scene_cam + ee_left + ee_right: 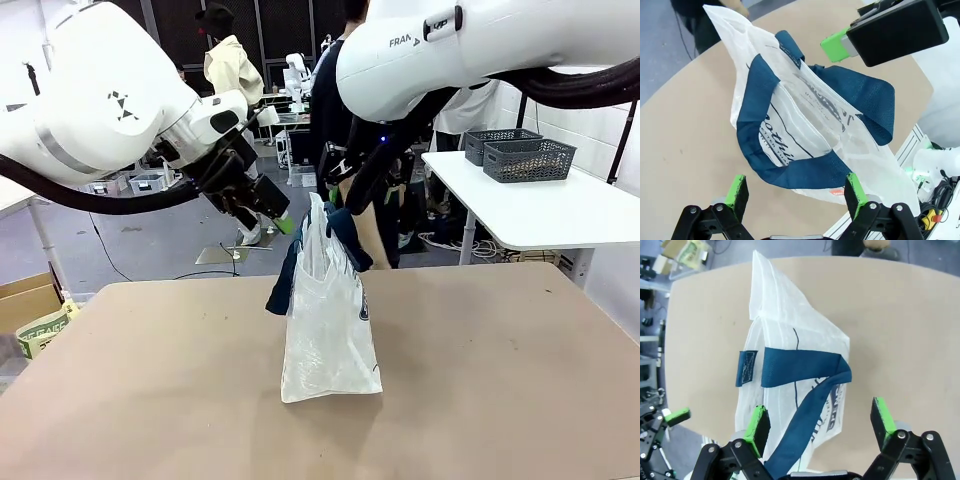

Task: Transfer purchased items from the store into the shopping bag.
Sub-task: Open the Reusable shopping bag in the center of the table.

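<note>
Clear bag, navy trim
Translucent white shopping bag [330, 345] with dark navy handles [860, 100] and navy script lettering; tan table [140, 400]; black fingers [760, 422], green pads.

White side table [560, 215] seen at far right; 1 cardboard box [20, 295] seen low left, beside tan table [500, 400].

Translucent clear plastic tote with navy strap handles [330, 340]: its navy script lettering [777, 142] is creased and unreadable, its inside screened by folds; brown cardboard box [25, 300], 9 o'clock in the front view, cut by the left edge.
</note>
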